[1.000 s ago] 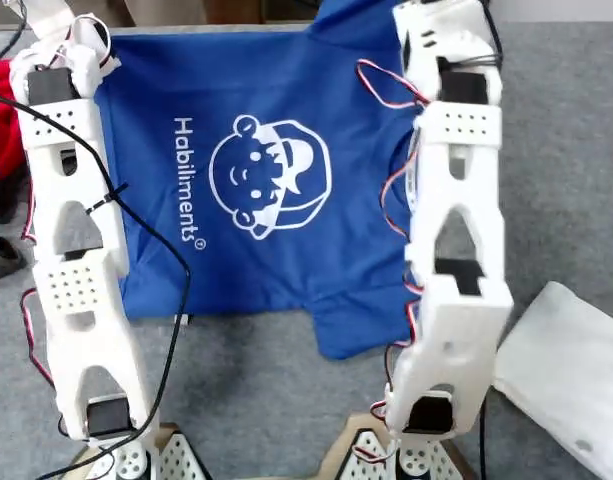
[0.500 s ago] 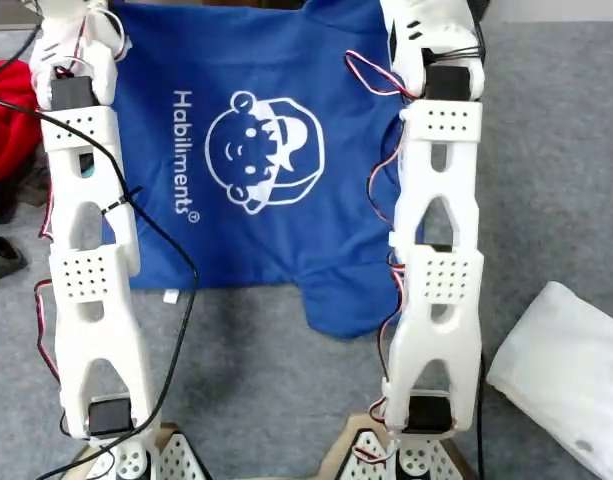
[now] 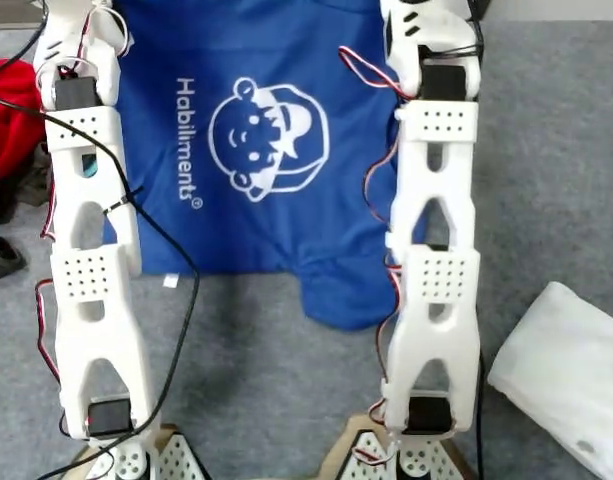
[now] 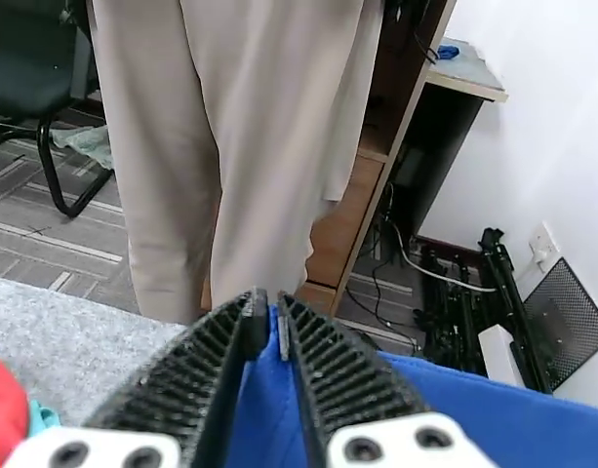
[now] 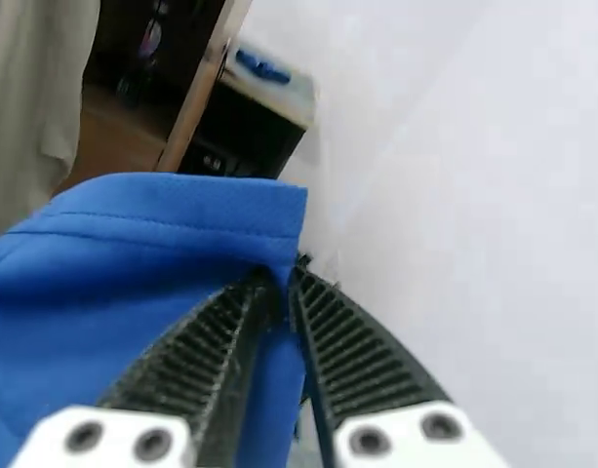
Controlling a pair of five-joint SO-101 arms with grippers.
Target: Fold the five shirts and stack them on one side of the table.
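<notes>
Far edge, toward 12 o'clock: I am watching both arms stretching out over the grey surface, the left arm ending near 11 o'clock and the right arm near 1 o'clock.
Blue shirt: it is held up at its far side by both tools, between the two arms, with its white cartoon print facing up. Its far side is running off the 12 o'clock edge of the high view, and one sleeve is poking out toward 6 o'clock, just beside the right arm.
Left tool: its ribbed black fingers are pressing together on the blue shirt, and I am seeing a thin strip of cloth pinched between them.
Right tool: it is clamping on the stitched hem of the blue shirt, with the cloth draping away from the pinch.
Red cloth: it is bunching at 9 o'clock, just outside the left arm.
White bundle: it is sitting at 4 o'clock, well apart from the blue shirt.
Black cable: it is trailing across the left arm and over the shirt's near corner.
</notes>
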